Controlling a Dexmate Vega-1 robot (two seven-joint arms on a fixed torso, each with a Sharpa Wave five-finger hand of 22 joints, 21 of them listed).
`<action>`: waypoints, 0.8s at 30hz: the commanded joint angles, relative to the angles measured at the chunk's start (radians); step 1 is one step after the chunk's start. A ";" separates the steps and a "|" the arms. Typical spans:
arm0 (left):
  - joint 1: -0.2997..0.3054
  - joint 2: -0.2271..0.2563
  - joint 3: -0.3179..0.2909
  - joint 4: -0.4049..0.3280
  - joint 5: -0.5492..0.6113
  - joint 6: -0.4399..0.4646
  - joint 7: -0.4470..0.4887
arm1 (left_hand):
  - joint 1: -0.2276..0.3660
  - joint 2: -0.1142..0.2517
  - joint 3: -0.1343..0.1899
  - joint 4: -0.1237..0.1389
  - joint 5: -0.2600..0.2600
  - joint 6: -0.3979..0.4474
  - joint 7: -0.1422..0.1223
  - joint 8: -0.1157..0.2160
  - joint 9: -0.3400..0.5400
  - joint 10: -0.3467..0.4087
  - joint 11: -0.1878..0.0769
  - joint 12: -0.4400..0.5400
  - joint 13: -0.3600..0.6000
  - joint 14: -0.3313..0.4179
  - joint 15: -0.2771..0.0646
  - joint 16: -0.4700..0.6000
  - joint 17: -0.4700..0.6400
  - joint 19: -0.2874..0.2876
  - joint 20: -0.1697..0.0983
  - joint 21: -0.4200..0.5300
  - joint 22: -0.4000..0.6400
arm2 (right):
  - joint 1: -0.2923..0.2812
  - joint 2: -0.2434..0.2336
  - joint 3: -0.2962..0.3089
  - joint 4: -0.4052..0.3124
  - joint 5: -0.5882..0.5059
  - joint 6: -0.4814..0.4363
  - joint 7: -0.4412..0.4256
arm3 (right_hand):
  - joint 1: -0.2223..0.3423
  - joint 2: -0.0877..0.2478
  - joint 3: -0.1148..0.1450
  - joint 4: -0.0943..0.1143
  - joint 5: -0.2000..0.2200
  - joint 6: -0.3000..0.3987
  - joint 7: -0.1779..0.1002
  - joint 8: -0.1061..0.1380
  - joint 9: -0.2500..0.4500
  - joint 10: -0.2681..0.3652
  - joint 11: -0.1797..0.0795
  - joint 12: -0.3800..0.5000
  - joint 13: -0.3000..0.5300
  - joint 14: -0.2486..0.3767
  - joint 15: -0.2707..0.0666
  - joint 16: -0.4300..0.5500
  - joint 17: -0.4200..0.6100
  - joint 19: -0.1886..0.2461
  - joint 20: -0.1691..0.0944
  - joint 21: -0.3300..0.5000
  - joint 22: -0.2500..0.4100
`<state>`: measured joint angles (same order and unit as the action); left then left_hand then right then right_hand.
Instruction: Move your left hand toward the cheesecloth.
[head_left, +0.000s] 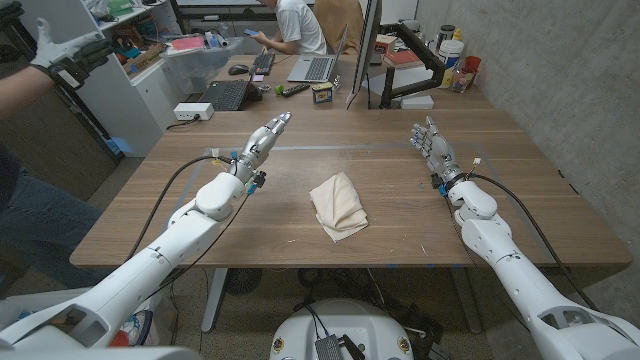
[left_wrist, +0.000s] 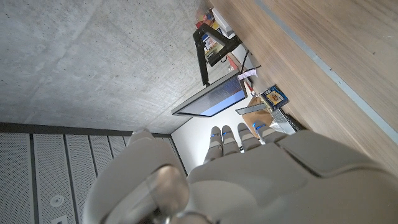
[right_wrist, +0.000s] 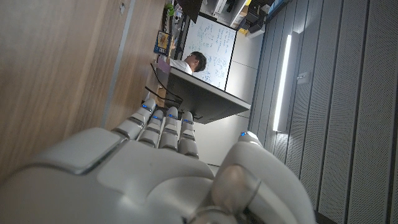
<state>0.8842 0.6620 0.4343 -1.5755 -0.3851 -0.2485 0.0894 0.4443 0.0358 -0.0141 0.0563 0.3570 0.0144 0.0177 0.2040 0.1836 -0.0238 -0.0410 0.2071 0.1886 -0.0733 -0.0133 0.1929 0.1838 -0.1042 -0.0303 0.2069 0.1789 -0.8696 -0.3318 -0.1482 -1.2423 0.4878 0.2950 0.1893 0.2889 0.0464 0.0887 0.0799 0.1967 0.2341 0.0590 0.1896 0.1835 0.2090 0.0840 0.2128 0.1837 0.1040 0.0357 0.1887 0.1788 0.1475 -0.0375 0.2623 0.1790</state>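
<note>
Leftmost, a person's bare forearm shows at the picture's edge beside the wooden worktop (head_left: 520, 190); next comes the left hand (head_left: 266, 136), held above the worktop's far left part with its fingers straight and close together, reaching away from the robot and holding nothing; in the left wrist view the same hand (left_wrist: 249, 180) shows from behind, fingers (left_wrist: 239, 138) side by side and pointing toward a small box (left_wrist: 273, 97) and a monitor (left_wrist: 211, 99) at the far edge; near the middle of the worktop lies the cheesecloth (head_left: 337, 205), a folded cream cloth, well apart from the left hand and nearer the robot than it; behind it, past the far edge, a person (head_left: 297, 25) sits at a laptop (head_left: 312, 68); on the right, the right hand (head_left: 430, 143) stands over the worktop with its fingers close together and nothing in it; the right wrist view shows that hand (right_wrist: 155, 162) with fingers (right_wrist: 163, 127) extended together.
</note>
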 joint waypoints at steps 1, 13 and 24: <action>-0.003 0.004 0.005 -0.013 0.001 -0.005 -0.018 | 0.018 0.001 0.000 -0.003 -0.006 0.003 0.004 0.003 0.006 0.005 -0.003 0.002 0.002 0.003 0.001 0.000 0.002 -0.008 0.006 -0.001 0.006 | 0.001 0.001 0.003 0.006 0.000 0.005 0.001 | 0.004 0.004 0.004 -0.006 0.004 0.009 -0.005 0.005 0.003 0.009 0.003 0.004 0.002 0.007 -0.002 0.003 0.005 0.008 -0.008 -0.003 0.004; -0.002 0.008 0.008 -0.022 -0.006 -0.011 -0.038 | 0.021 0.001 -0.001 -0.004 -0.006 0.003 0.004 0.002 0.006 0.005 -0.002 0.002 0.002 0.003 0.002 -0.001 0.002 -0.009 0.007 -0.002 0.006 | 0.005 0.003 0.004 0.011 -0.001 0.008 0.003 | 0.003 0.005 0.003 -0.006 0.004 0.009 -0.005 0.005 0.003 0.009 0.001 0.004 0.002 0.007 -0.002 0.003 0.005 0.009 -0.007 -0.006 0.004; -0.006 0.017 0.023 -0.031 0.022 -0.001 -0.042 | 0.024 0.002 -0.001 -0.005 -0.007 0.002 0.004 0.001 0.006 0.006 -0.003 0.002 0.002 0.003 0.002 -0.001 0.002 -0.011 0.008 -0.002 0.006 | 0.009 0.010 0.006 0.024 0.004 0.012 0.007 | 0.003 0.006 0.002 -0.007 0.004 0.010 -0.004 0.005 0.003 0.009 0.002 0.004 0.002 0.008 -0.003 0.002 0.006 0.010 -0.006 -0.009 0.005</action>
<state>0.8812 0.6705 0.4454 -1.5975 -0.3806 -0.2559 0.0587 0.4587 0.0397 -0.0141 0.0565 0.3503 0.0143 0.0178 0.2040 0.1887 -0.0238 -0.0410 0.2071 0.1885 -0.0733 -0.0132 0.1929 0.1837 -0.1116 -0.0229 0.2069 0.1839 -0.8661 -0.3283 -0.1448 -1.2316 0.4876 0.3026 0.1923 0.2889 0.0464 0.0887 0.0799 0.1966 0.2395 0.0536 0.1896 0.1835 0.2090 0.0840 0.2128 0.1837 0.1038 0.0356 0.1886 0.1789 0.1474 -0.0374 0.2551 0.1790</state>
